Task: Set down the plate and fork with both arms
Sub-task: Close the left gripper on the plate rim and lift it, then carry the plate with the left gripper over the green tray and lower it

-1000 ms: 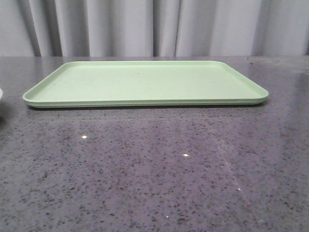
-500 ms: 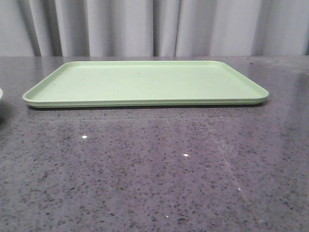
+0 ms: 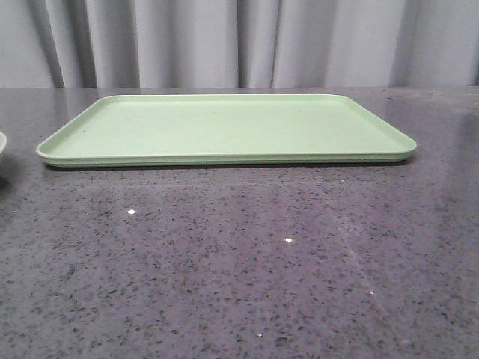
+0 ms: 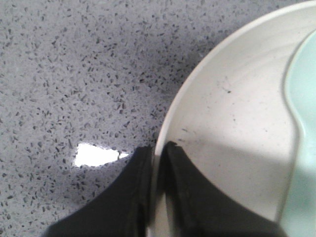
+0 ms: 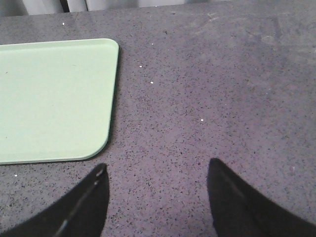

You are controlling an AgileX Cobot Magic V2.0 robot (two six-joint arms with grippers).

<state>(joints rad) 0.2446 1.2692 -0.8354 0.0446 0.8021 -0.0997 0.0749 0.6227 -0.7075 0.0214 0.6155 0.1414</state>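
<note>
Left wrist view only: left gripper (image 4: 157, 158) pinching plate (image 4: 232, 123) rim — right gripper (image 5: 155, 170) spread wide, tray (image 5: 54, 98) corner nearby.

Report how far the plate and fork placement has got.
Done: nothing is on the green tray. In hand: the left claw is shut on the plate rim. Left: the right claw hangs open over bare table; no fork is in view.

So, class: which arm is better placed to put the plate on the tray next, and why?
The left. Its gripper is already shut on the plate rim. The right gripper hangs open over bare table beside the tray, holding nothing.
</note>
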